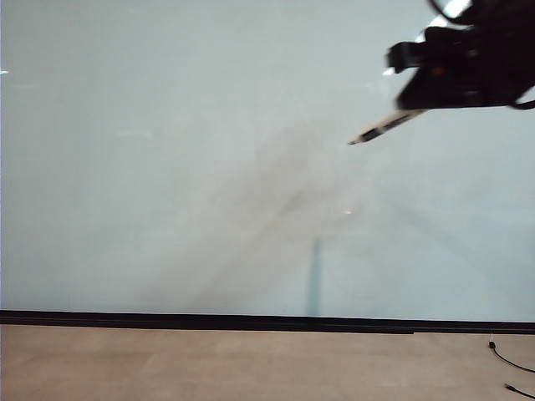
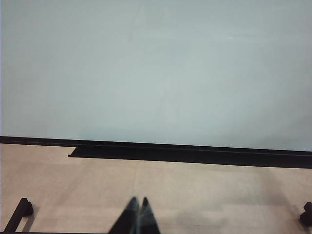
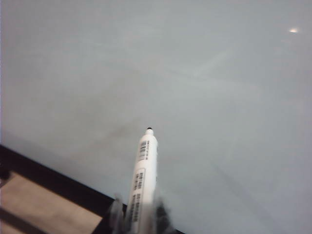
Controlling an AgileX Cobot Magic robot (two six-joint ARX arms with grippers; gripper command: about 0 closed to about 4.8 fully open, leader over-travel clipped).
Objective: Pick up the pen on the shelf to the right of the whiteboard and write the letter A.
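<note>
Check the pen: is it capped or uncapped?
Uncapped. In the right wrist view the pen, held in the right gripper, shows its bare black tip, aimed at the whiteboard.

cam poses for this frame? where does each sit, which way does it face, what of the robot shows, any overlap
Exterior: off the arms, facing the whiteboard head-on; right gripper at upper right, jaws shut on the pen.
Left wrist: low, facing the board's black lower strip and floor; left gripper fingertips together.
Right wrist: looks along the pen at the board, blurred right gripper fingers beside the barrel.
Shared: the whiteboard in all three; the pen in exterior and right wrist. No letter A visible yet.
</note>
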